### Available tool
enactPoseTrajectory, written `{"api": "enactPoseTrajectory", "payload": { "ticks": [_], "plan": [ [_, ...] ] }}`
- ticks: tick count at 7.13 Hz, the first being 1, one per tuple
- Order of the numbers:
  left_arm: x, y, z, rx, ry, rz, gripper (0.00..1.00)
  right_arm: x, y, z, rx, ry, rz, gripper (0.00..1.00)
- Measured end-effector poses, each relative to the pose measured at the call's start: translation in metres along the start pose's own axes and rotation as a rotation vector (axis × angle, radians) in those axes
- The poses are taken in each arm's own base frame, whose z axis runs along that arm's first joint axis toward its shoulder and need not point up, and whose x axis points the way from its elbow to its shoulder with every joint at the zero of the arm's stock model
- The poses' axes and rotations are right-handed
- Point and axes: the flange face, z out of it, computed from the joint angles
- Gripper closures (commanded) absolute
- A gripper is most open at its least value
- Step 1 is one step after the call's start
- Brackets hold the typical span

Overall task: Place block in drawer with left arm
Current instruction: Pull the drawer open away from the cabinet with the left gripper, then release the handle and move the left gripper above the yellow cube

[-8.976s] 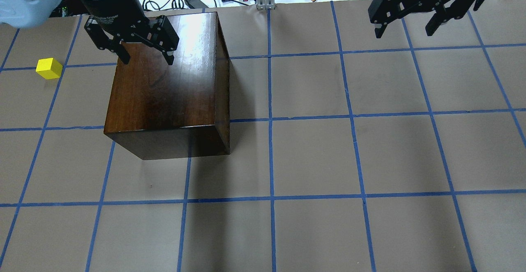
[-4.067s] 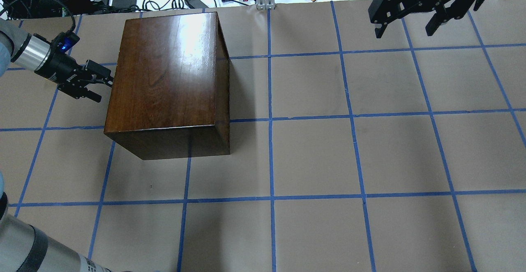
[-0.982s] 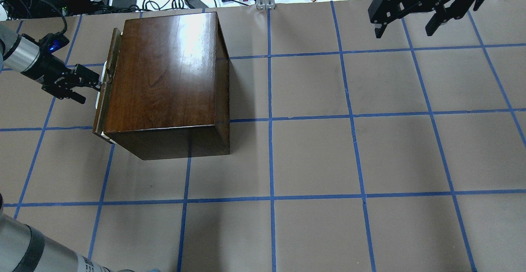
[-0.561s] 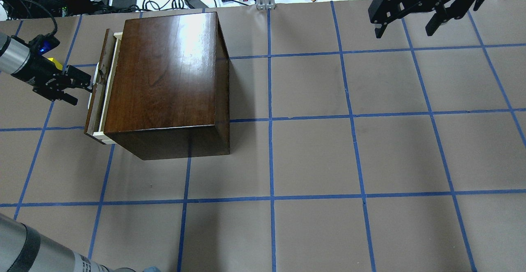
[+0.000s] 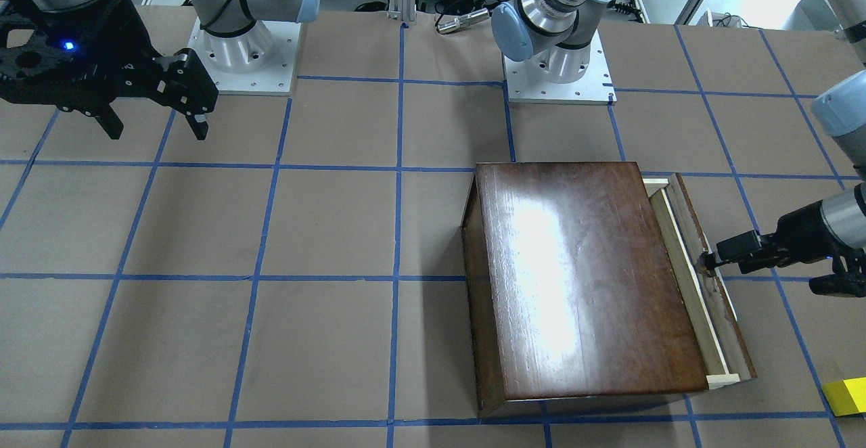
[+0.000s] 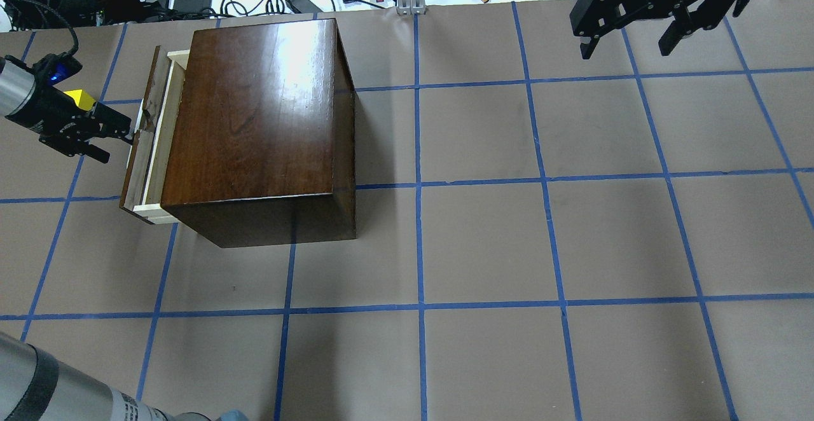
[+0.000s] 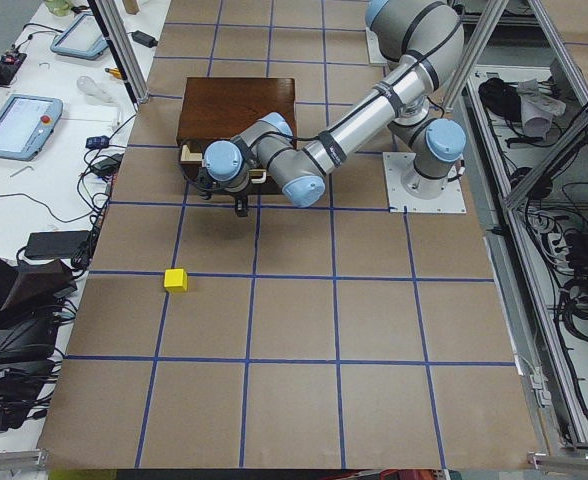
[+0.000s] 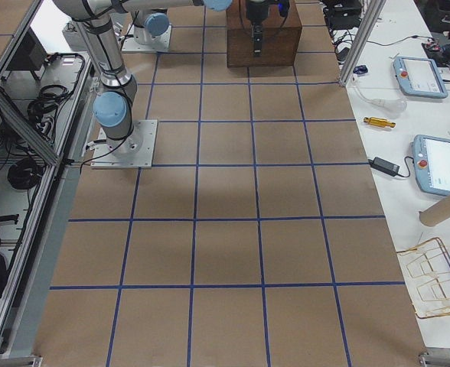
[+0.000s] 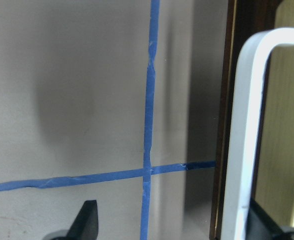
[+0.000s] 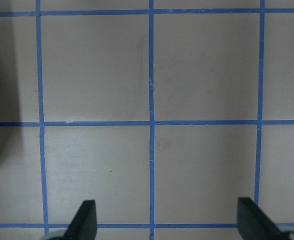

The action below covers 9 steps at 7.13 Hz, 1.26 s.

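Left arm: the left arm (image 7: 354, 140) reaches low across the table (image 6: 483, 243) from its base toward the far edge and ends at the drawer's front.
Left gripper: the left gripper (image 6: 119, 146) points steeply down at the drawer front. Its jaws are spread and pinch nothing.
Handle: in the wrist view the white handle (image 9: 247, 125) stands between the two fingertips (image 9: 87, 222), close against the inner side of one. Whether they touch cannot be told.
Drawer: the drawer (image 6: 141, 154) stands part-way out of the box (image 6: 254, 116), on the side facing the table's left end. Only a narrow strip of pale wood shows between the dark front panel and the box's edge.
Box: it sits in the table's left half, its far end close to the far edge and its glossy top catching the light.
Block: the block (image 7: 176, 280) rests on the table outside the drawer. It is near the far edge, apart from the drawer front on the left-end side. In the overhead view the gripper's body covers part of it.
Room toward the left end: brown paper crossed by blue tape lines (image 6: 420, 217) runs on from the block to the table's left end.
Room toward the right end: the same gridded paper spreads from the box's closed side to the near edge and the right end.
Right gripper: the right gripper (image 6: 624, 46) hangs high above the table's right half, well apart from the box. Its jaws are spread and pinch nothing.
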Motion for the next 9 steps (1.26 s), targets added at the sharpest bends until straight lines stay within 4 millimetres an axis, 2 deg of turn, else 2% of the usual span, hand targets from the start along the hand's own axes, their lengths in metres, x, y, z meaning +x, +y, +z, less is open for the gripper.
{"api": "enactPoseTrajectory", "payload": {
  "ticks": [5, 9],
  "plan": [
    [-0.026, 0.006, -0.009, 0.003, -0.023, -0.027, 0.00, 0.000, 0.000, 0.000, 0.000, -0.001, 0.000, 0.00],
    [-0.036, 0.010, -0.013, 0.010, -0.023, -0.036, 0.00, 0.000, 0.000, -0.001, 0.001, -0.001, 0.000, 0.00]
  ]
}}
